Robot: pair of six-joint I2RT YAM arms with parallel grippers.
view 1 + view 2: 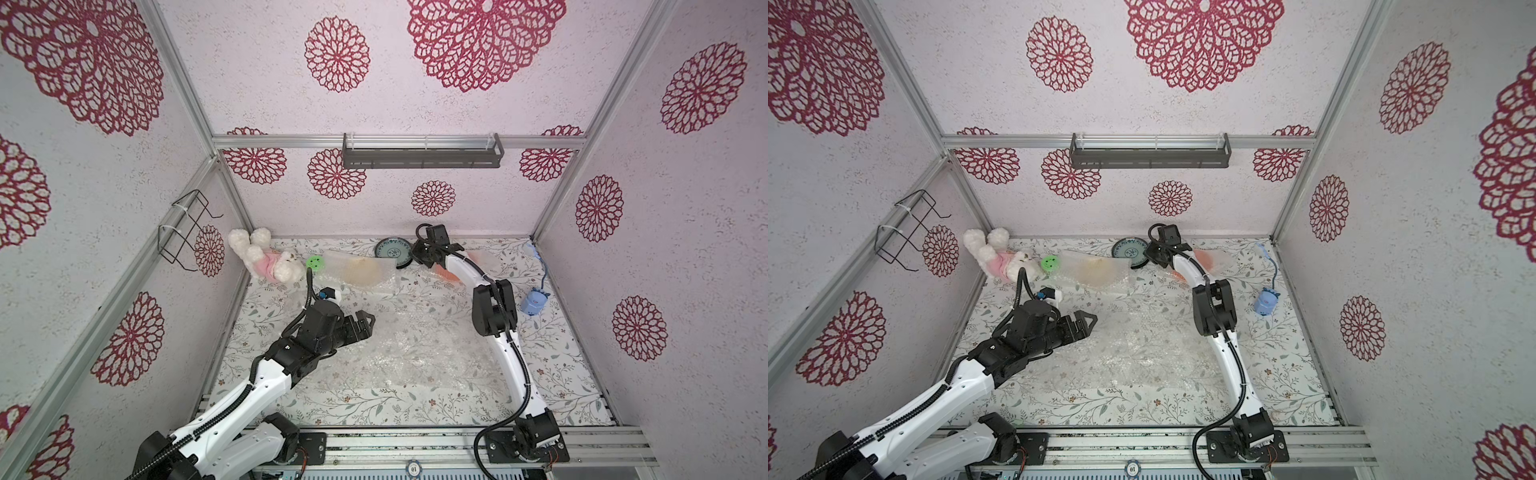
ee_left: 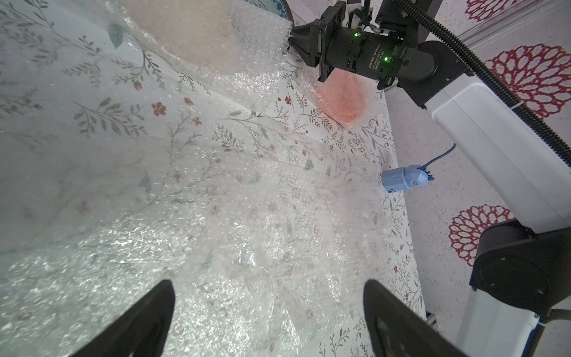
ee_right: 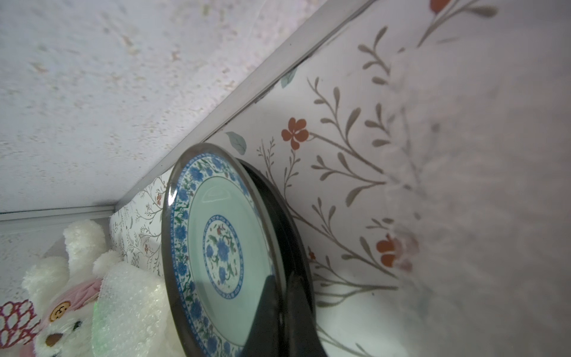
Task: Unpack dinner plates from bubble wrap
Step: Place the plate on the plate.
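The right pincer (image 3: 279, 284), clamped on the glossy rim of the round blue-green patterned plate (image 3: 216, 241) atop the round black plate (image 3: 268, 197) at the far edge of the surface (image 1: 415, 407), may slip — the left pincer (image 2: 268, 282) gapes empty over clear bubble wrap (image 2: 247, 231).

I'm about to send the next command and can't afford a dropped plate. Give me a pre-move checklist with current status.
1. Right claw shut on blue-green plate at its rim: ok.
2. That plate free of wrapping: ok.
3. It lies flat on the black plate beneath: cannot tell.
4. Left claw open and empty above the loose bubble wrap: ok.
5. Cream plate unwrapped: not ok, still covered.
6. Orange plate unwrapped: not ok, still covered.
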